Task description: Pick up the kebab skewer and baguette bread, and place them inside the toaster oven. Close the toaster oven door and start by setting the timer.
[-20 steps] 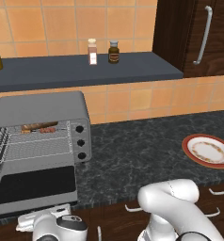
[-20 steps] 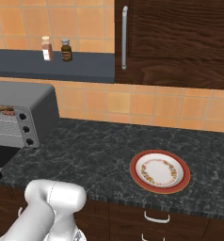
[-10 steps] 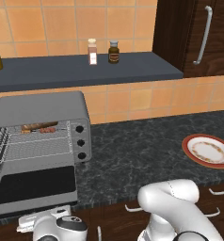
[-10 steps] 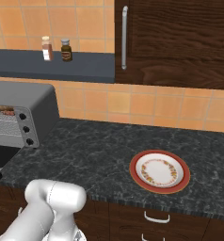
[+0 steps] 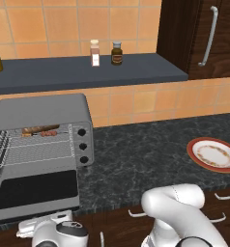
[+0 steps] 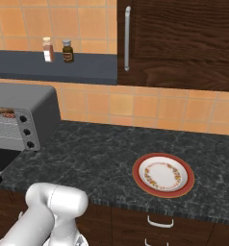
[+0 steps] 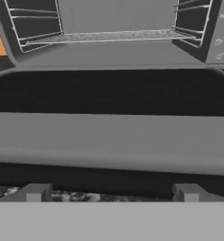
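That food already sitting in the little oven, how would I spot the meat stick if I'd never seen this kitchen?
Find the grey toaster oven at the counter's left end, its door folded down. On the upper wire rack lies the kebab skewer, thin and threaded with small reddish chunks, unlike the smooth golden-brown baguette lying by it.

Toaster oven point(image 6: 25, 115) left — plate point(image 6: 163, 175) right, well apart.

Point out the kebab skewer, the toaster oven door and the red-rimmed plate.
kebab skewer point(image 5: 49, 133), left base view, on its meat chunks.
toaster oven door point(image 5: 37, 189), left base view, on its dark glass.
plate point(image 6: 163, 175), right base view, on its patterned middle.
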Robot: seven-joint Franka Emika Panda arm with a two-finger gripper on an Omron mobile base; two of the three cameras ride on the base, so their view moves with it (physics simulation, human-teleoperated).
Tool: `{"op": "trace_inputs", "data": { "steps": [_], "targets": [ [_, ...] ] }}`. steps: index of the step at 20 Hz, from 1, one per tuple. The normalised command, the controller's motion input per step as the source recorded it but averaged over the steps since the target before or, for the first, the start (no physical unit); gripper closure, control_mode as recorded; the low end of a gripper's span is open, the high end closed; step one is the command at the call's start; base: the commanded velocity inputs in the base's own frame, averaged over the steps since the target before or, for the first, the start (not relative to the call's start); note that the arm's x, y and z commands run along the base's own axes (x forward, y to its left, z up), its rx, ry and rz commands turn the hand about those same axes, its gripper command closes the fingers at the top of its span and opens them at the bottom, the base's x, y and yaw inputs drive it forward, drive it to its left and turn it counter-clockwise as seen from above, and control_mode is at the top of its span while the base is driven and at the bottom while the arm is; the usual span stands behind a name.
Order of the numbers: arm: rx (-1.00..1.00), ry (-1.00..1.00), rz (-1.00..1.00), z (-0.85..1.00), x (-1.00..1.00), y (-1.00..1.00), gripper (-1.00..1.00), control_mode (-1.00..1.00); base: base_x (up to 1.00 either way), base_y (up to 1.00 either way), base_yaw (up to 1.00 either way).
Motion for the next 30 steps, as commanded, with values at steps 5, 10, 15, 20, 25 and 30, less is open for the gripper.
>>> {"op": "trace_inputs", "data": {
  "steps": [5, 10, 15, 20, 25, 30],
  "targets": [
    [0.00, 0.00, -0.06, -0.36, 0.13, 0.00, -1.00, -1.00, 0.00, 0.00, 0.00],
    [0.00, -0.03, -0.02, -0.42, 0.26, 0.00, -1.00, -1.00, 0.00, 0.00, 0.00],
    [0.00, -0.06, 0.01, -0.35, 0.41, 0.00, -1.00, -1.00, 0.00, 0.00, 0.00],
    [0.02, -0.01, 0.01, -0.25, 0.23, 0.00, -1.00, -1.00, 0.00, 0.00, 0.00],
    [0.02, 0.00, 0.00, -0.20, 0.37, 0.00, -1.00, -1.00, 0.00, 0.00, 0.00],
    [0.05, -0.04, 0.00, -0.06, 0.46, -0.02, -1.00, -1.00, 0.00, 0.00, 0.00]
  ]
}}
